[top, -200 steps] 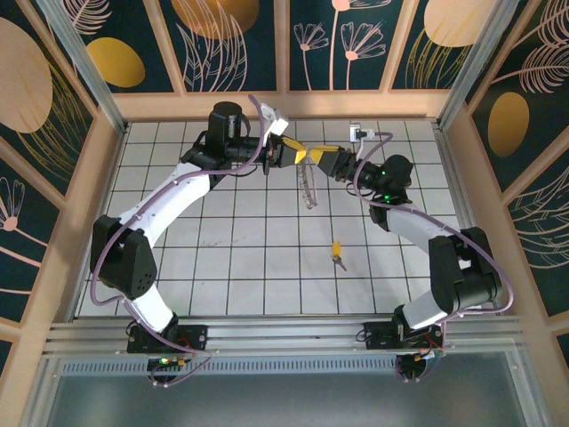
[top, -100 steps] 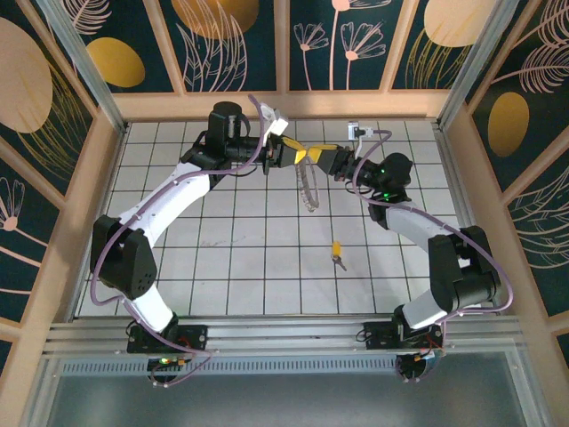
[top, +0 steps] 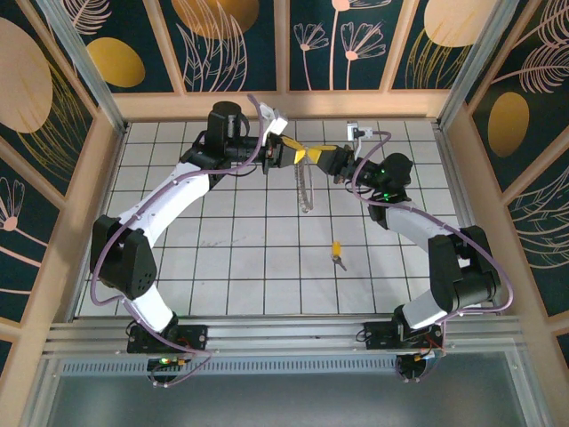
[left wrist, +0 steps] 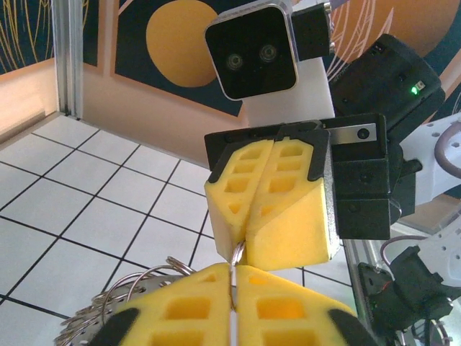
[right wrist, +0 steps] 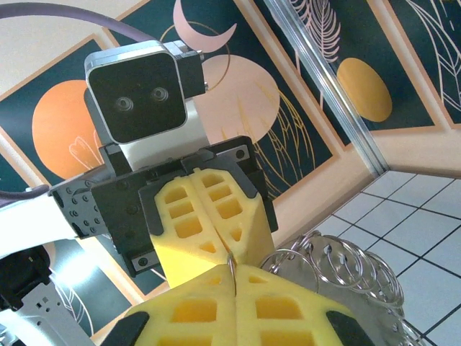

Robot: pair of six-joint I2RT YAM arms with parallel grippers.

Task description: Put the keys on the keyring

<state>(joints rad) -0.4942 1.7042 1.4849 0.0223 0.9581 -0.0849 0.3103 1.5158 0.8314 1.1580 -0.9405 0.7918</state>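
Top of keyring is pinched by left gripper and right gripper, fingertips set nose to nose. Jaws of both are pressed fully together, thin wire ring of keyring clamped in each. Rest of keyring is hung below pinch. Small yellow-headed key is laid flat on tiled table, well apart from keyring, on side toward arm bases, untouched.

The left arm and right arm are covered in white shells, linked by black joints, and purple cables are looped along them. The left end effector and right end effector are fitted with yellow fingers moulded with rectangular pockets (clamped in black brackets with small screws). A white two-lens camera is mounted above each, and a green light is lit.
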